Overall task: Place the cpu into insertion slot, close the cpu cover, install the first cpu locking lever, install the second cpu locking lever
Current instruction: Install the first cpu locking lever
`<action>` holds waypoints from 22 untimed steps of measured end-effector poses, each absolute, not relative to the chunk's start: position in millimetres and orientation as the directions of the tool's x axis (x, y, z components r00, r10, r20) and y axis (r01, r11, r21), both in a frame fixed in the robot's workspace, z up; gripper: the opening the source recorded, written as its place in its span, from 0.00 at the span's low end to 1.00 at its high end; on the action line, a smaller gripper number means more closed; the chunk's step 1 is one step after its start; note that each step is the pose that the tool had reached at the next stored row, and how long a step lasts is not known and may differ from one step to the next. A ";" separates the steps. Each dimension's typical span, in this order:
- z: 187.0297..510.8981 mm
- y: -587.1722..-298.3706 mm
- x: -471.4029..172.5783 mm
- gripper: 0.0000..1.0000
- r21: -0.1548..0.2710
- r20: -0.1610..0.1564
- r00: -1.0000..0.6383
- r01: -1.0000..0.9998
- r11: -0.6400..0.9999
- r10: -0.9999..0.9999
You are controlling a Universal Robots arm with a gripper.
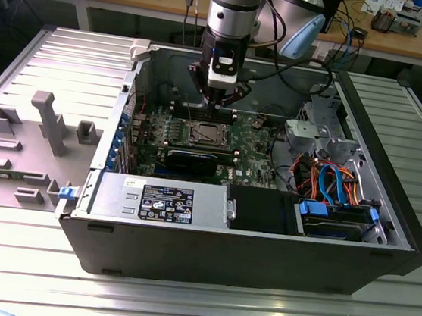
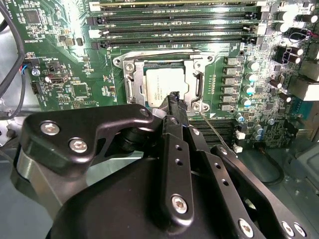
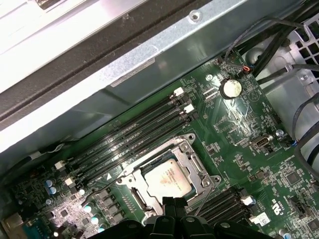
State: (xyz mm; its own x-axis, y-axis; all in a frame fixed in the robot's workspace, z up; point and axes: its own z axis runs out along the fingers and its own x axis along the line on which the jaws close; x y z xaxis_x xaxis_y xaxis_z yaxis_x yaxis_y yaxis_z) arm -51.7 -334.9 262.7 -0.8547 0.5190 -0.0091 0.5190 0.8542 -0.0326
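Note:
The cpu (image 2: pixel 160 85) lies flat in the insertion slot (image 1: pixel 191 134) on the green motherboard, its silver-grey top showing through the window of the cpu cover (image 2: pixel 200 63). The cover lies down over it in both wrist views, cpu (image 3: pixel 167 179) inside cover (image 3: pixel 193 151). A thin metal locking lever (image 2: pixel 220 138) runs out from one socket corner, and that lever (image 3: pixel 204 200) passes close by my fingers. My gripper (image 2: pixel 174 95) hangs just above the socket's edge, fingers together with nothing in them. In the exterior view the gripper (image 1: pixel 219 102) is above the memory slots behind the socket.
Long black memory slots (image 2: pixel 174 22) flank the socket on both sides. A black graphics card (image 1: pixel 193 158), a power supply (image 1: pixel 162 200) and a drive cage (image 1: pixel 316 136) with bundled cables fill the case. The case walls (image 1: pixel 222 257) surround the board. A grey fixture (image 1: pixel 47 120) stands at the exterior view's left.

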 end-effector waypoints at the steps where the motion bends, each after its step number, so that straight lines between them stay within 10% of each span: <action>1: 262.7 -334.9 -51.7 0.11 -0.033 -0.009 -0.856 0.518 0.855 0.518; 22: 262.7 -334.9 -51.8 0.11 -0.033 -0.009 -0.872 0.490 0.871 0.490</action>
